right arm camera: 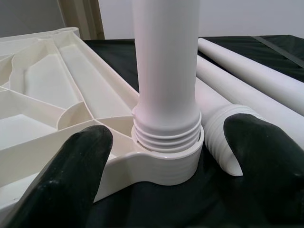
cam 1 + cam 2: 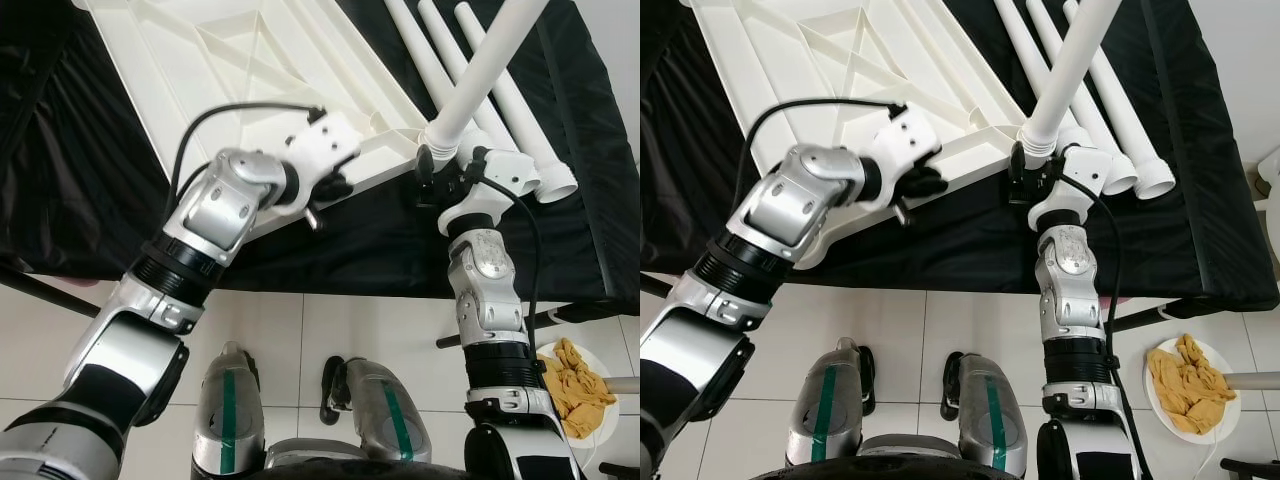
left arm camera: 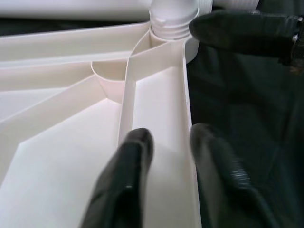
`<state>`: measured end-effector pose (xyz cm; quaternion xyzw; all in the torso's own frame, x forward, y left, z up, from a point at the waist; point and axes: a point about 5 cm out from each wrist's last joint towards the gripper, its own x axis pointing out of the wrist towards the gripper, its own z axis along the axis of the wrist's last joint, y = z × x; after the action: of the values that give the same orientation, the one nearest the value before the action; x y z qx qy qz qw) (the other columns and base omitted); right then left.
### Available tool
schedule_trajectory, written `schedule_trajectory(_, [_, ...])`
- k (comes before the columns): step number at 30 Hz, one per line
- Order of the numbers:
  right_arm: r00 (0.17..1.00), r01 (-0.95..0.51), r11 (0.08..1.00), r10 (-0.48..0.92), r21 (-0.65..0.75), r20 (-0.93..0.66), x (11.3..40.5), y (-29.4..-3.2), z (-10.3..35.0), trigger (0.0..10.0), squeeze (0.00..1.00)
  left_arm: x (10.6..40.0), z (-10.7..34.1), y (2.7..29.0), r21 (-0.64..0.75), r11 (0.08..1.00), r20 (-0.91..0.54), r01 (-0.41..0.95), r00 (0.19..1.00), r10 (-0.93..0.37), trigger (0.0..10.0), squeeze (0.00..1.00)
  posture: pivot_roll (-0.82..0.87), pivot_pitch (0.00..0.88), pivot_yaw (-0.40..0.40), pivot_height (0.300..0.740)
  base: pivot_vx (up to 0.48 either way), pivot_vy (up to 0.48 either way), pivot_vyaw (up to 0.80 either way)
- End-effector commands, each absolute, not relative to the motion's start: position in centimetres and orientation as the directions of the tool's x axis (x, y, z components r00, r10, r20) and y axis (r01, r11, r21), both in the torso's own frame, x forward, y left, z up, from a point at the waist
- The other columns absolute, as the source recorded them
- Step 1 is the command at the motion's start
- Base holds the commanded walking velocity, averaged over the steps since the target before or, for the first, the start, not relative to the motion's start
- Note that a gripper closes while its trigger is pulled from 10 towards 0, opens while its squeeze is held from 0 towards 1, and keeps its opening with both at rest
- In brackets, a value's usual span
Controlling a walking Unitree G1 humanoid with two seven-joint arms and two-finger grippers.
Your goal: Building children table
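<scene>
A white table top lies upside down on a black cloth, ribs facing up. One white leg stands tilted in the corner socket, its threads showing above the collar. My right gripper is open, one finger on each side of that socket and apart from it. My left gripper is partly open above the table top's near rim, a short way left of the socket; the fingers straddle the rim wall. Three spare legs lie beside the corner.
The black cloth hangs over the near edge of the work surface. On the tiled floor at the right stands a white plate of yellow pieces. A dark bar crosses low at the left. My own feet are below.
</scene>
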<state>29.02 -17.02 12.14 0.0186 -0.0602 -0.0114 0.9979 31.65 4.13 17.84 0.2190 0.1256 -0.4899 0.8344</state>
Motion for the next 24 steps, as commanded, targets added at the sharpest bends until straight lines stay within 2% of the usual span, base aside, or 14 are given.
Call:
schedule_trajectory(1, [0.994, 0.018, 0.999, -0.021, 0.027, 0.11, 28.7, -17.2, 11.9, 10.0, 0.0, 32.0, 17.8, 4.1, 0.289, 0.489, -0.404, 0.823, 0.568, -0.717, 10.0, 1.0, 0.03, 0.013, -0.051, 0.74, 0.0, 0.0, 0.0])
schedule_trajectory(4, [0.995, 0.013, 1.0, -0.015, 0.022, 0.101, 28.6, -17.2, 11.7, 10.0, 0.0, 32.1, 17.5, 4.2, 0.315, 0.481, -0.439, 0.818, 0.575, -0.69, 10.0, 1.0, 0.03, 0.015, -0.051, 0.74, 0.0, 0.0, 0.0])
schedule_trajectory(5, [0.996, 0.011, 1.0, -0.013, 0.02, 0.092, 28.5, -17.3, 11.5, 10.0, 0.0, 32.1, 17.4, 4.3, 0.313, 0.474, -0.445, 0.823, 0.568, -0.692, 10.0, 0.0, 0.03, 0.015, -0.051, 0.74, 0.0, 0.0, 0.0])
schedule_trajectory(11, [0.999, 0.025, 0.999, -0.026, 0.032, 0.037, 28.2, -17.5, 10.5, 10.0, 0.0, 32.1, 17.7, 4.5, 0.318, 0.467, -0.437, 0.825, 0.564, -0.7, 10.0, 0.0, 0.04, 0.017, -0.052, 0.74, 0.0, 0.0, 0.0])
schedule_trajectory(15, [1.0, 0.02, 0.998, -0.021, 0.055, 0.019, 28.2, -17.5, 10.0, 10.0, 0.0, 32.6, 18.3, 4.8, 0.318, 0.501, -0.392, 0.805, 0.593, -0.703, 10.0, 0.0, 0.04, 0.017, -0.054, 0.74, 0.0, 0.0, 0.0])
schedule_trajectory(16, [1.0, 0.02, 0.998, -0.021, 0.055, 0.021, 28.3, -17.5, 10.0, 3.1, 0.0, 32.7, 18.6, 4.8, 0.325, 0.512, -0.37, 0.795, 0.605, -0.705, 10.0, 0.0, 0.04, 0.019, -0.054, 0.74, 0.0, 0.0, 0.0])
schedule_trajectory(17, [0.999, 0.013, 0.998, -0.015, 0.054, 0.029, 28.3, -17.4, 10.0, 0.0, 0.0, 32.8, 18.8, 4.8, 0.328, 0.524, -0.352, 0.786, 0.616, -0.705, 10.0, 0.0, 0.04, 0.02, -0.055, 0.74, 0.0, 0.0, 0.0])
schedule_trajectory(21, [0.999, 0.009, 0.999, -0.012, 0.048, 0.043, 28.4, -17.3, 10.3, 0.0, 0.0, 32.9, 19.3, 4.8, 0.323, 0.563, -0.303, 0.761, 0.646, -0.7, 10.0, 0.0, 0.05, 0.023, -0.056, 0.74, 0.0, 0.0, 0.0])
schedule_trajectory(23, [0.999, 0.004, 0.999, -0.006, 0.037, 0.053, 28.6, -17.4, 10.6, 3.8, 0.0, 33.0, 19.6, 4.9, 0.333, 0.581, -0.27, 0.743, 0.665, -0.696, 10.0, 0.0, 0.05, 0.028, -0.057, 0.74, 0.0, 0.0, 0.0])
schedule_trajectory(24, [0.999, 0.004, 0.999, -0.006, 0.037, 0.053, 28.6, -17.4, 10.6, 3.8, 0.0, 33.0, 19.6, 4.9, 0.333, 0.581, -0.27, 0.743, 0.665, -0.696, 10.0, 0.0, 0.05, 0.028, -0.057, 0.74, 0.0, 0.0, 0.0])
